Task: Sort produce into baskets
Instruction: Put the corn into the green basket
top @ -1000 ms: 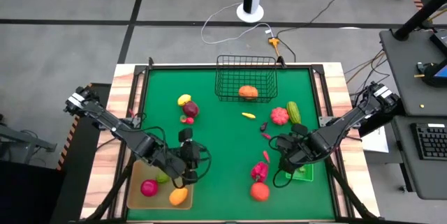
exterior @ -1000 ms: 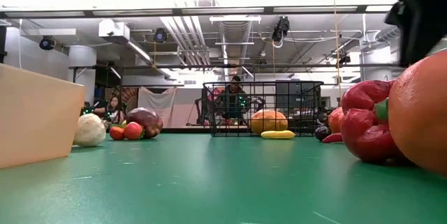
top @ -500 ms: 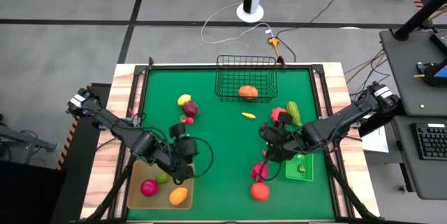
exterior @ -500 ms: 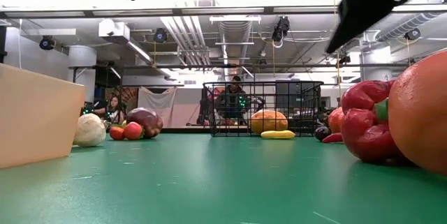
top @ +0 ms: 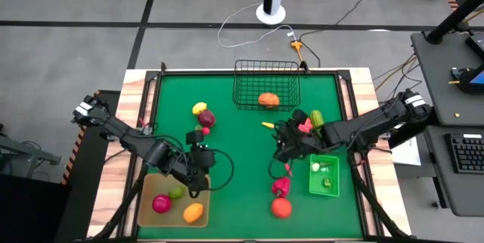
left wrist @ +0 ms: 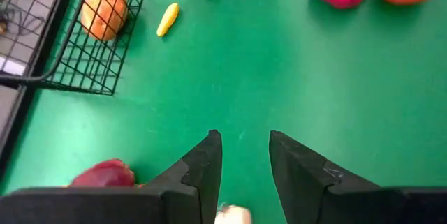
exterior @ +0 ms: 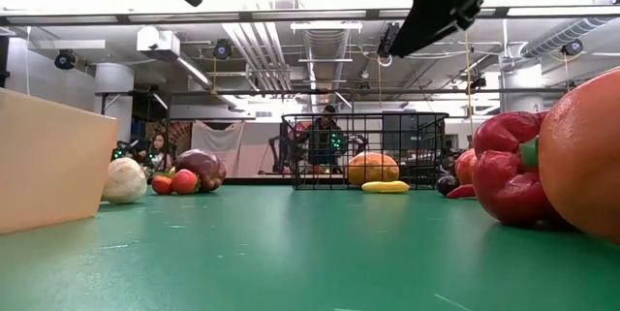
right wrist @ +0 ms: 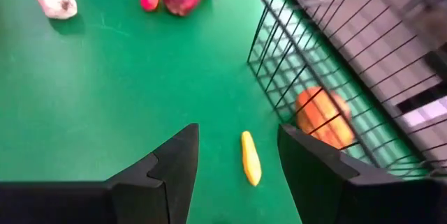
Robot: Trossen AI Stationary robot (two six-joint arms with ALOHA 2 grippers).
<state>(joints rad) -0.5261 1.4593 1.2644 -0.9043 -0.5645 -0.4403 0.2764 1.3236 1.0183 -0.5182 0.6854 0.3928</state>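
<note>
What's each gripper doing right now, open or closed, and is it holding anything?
Left gripper: open, empty.
Right gripper: open, empty.

Non-task items, high view, clock refs from table ctr:
- Green mat [top: 242, 122] on table; wood edging [top: 134, 114] at 9 and 3.
- White post base [top: 272, 10], 12, on grey floor.
- White cable [top: 242, 27], 12, running to orange plug [top: 299, 45].
- Black desk [top: 454, 122], 3, w/ keyboard [top: 465, 154].
- Low view: person [exterior: 155, 146] seated far back; ceiling ducts [exterior: 320, 49].
</note>
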